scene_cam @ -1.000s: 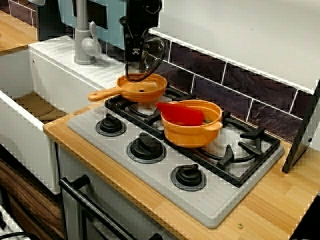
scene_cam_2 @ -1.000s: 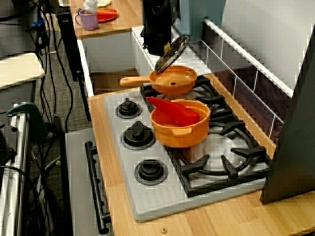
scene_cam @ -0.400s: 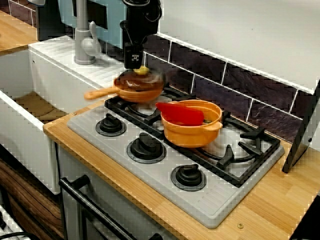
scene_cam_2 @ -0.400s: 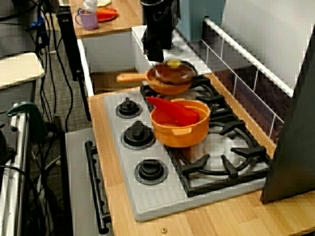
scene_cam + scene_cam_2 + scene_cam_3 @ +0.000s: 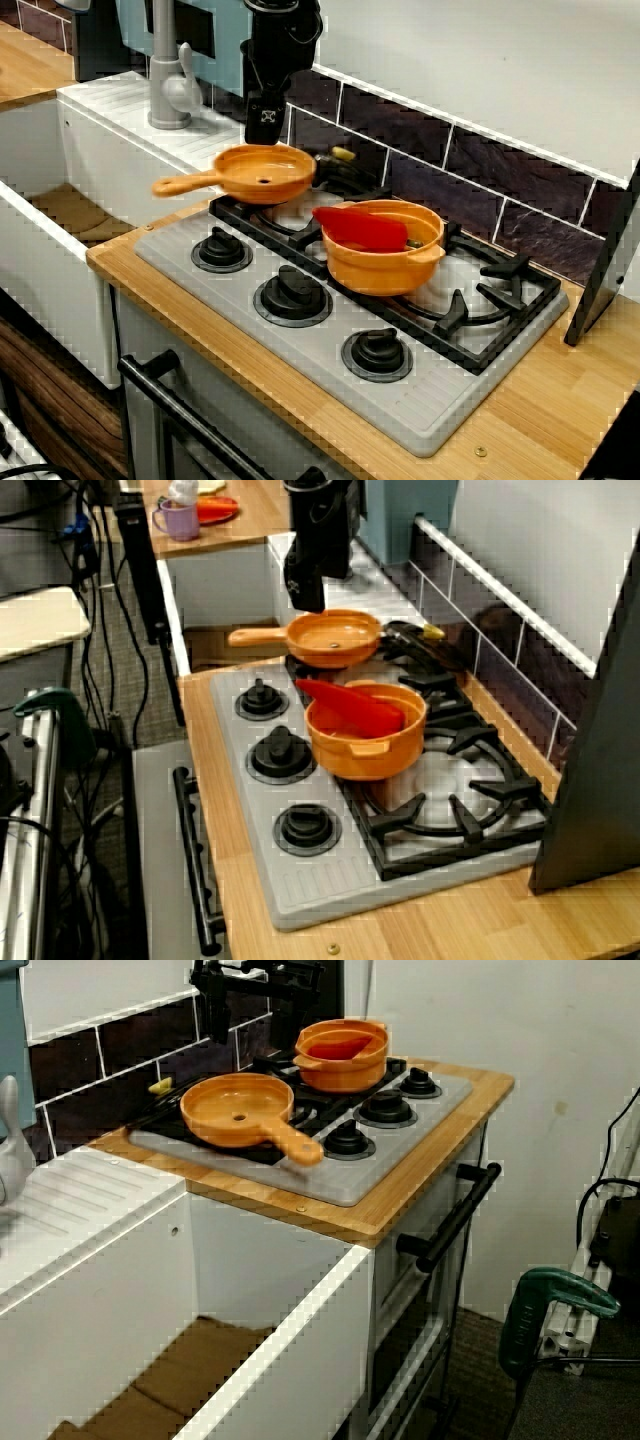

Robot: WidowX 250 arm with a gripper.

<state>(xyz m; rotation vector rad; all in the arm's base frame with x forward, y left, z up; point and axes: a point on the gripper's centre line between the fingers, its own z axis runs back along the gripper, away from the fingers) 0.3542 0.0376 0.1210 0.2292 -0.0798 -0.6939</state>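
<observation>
Lid (image 5: pixel 420 648) now behind pan (image 5: pixel 262 172), beside pot (image 5: pixel 385 262)

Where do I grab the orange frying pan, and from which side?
Grip the orange frying pan by its handle, coming down from above with the jaws across it. The handle is narrow, straight and points away from the orange pot, with nothing crowding it. The pan's rim is probably too wide, and the lid lies right behind it.

pan (image 5: pixel 265 172) and pot (image 5: pixel 385 250) crowd the grate (image 5: pixel 490 285), knob row (image 5: pixel 295 295) open above
</observation>
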